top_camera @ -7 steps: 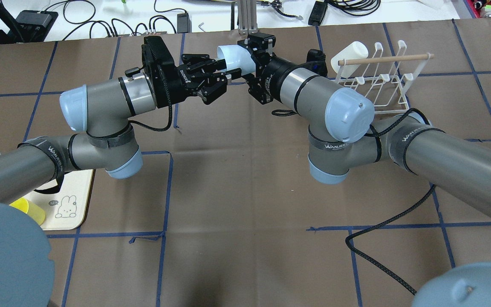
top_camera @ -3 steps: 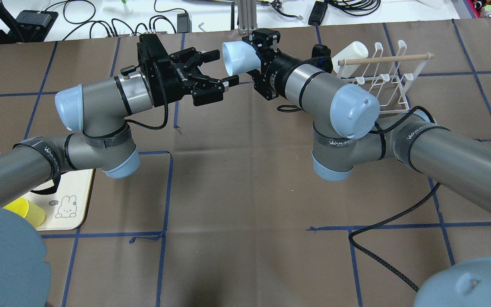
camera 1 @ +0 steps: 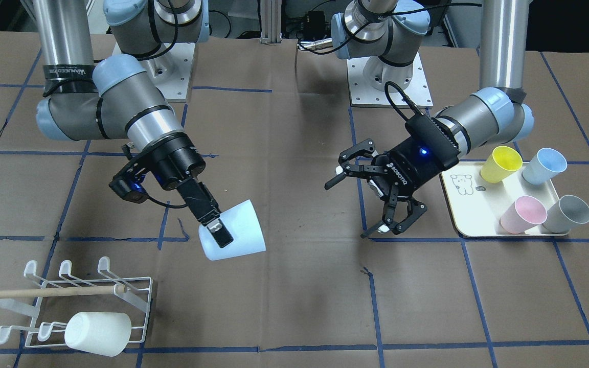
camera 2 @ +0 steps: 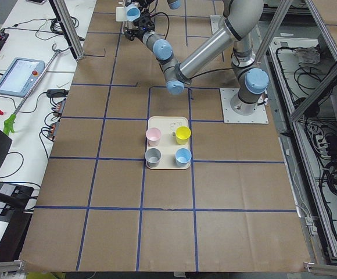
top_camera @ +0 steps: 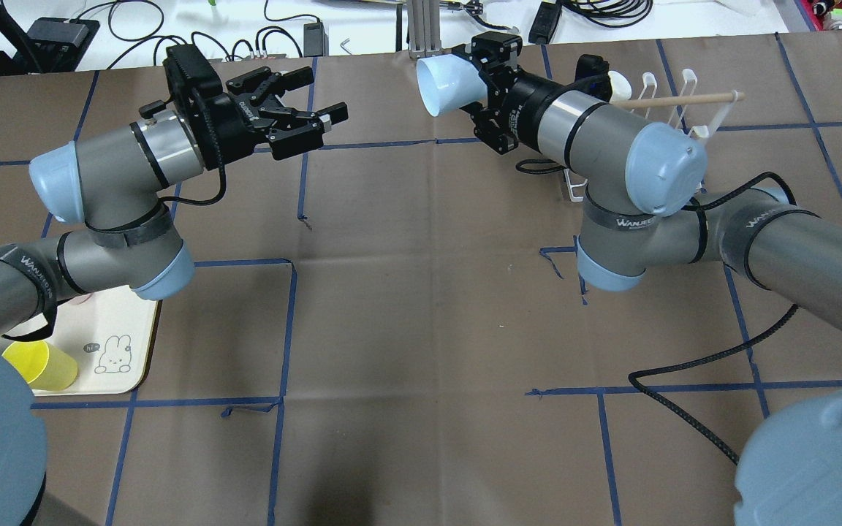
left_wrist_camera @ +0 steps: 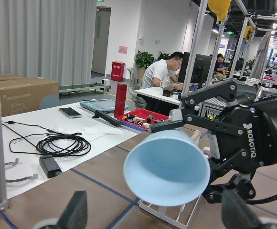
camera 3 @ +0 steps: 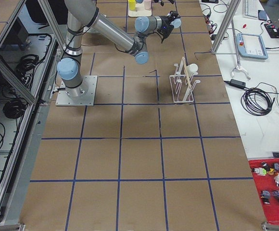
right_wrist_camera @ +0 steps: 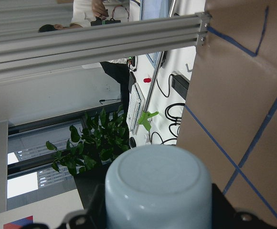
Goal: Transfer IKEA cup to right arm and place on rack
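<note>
My right gripper [camera 1: 219, 231] is shut on a pale blue cup [camera 1: 233, 232] and holds it tilted above the table, one flat finger on its outer wall. In the overhead view the cup [top_camera: 449, 84] faces mouth-left, just left of the rack [top_camera: 684, 109]. My left gripper [camera 1: 376, 197], a black clawed one, is open and empty, well apart from the cup; overhead it [top_camera: 304, 120] is left of centre, near the top. The left wrist view shows the cup's mouth [left_wrist_camera: 167, 167]. The right wrist view shows its base [right_wrist_camera: 157, 186]. The white wire rack [camera 1: 69, 299] carries a white cup [camera 1: 97, 334].
A cream tray [camera 1: 471, 214] by the left arm holds a yellow cup [camera 1: 500, 163], a blue cup [camera 1: 544, 166], a pink cup [camera 1: 523, 214] and a grey cup [camera 1: 566, 214]. A black cable [top_camera: 684, 380] trails over the table on the right.
The left gripper has drawn back to the left, away from the cup, its claws spread. The right arm has carried the cup to the right, toward the rack.
</note>
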Tool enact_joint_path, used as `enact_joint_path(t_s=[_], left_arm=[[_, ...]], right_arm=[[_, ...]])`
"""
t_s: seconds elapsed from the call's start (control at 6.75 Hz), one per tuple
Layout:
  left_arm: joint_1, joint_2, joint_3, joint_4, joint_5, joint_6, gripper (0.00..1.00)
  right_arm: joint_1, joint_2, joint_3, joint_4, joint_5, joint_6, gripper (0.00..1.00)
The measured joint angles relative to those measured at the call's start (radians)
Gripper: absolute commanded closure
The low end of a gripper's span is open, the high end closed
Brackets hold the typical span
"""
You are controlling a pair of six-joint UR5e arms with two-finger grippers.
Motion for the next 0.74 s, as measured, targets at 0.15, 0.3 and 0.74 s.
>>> enact_joint_path(t_s=[0.15,0.3,0.74], left_arm=[[0.015,0.003,0.021,-0.056,0.07,-0.004,0.01],[0.015,0.006,0.059,-0.126,0.19,-0.017,0.0],[-0.093,0.033,0.219,-0.497,0.658,-0.058,0.0]], right_arm=[[-0.05,-0.004,-0.002,0.001,0.018,-0.099,0.73],[-0.089,-0.01,-0.005,0.002,0.025,-0.213,0.75],[-0.167,-0.016,-0.027,0.005,0.028,-0.713,0.76]])
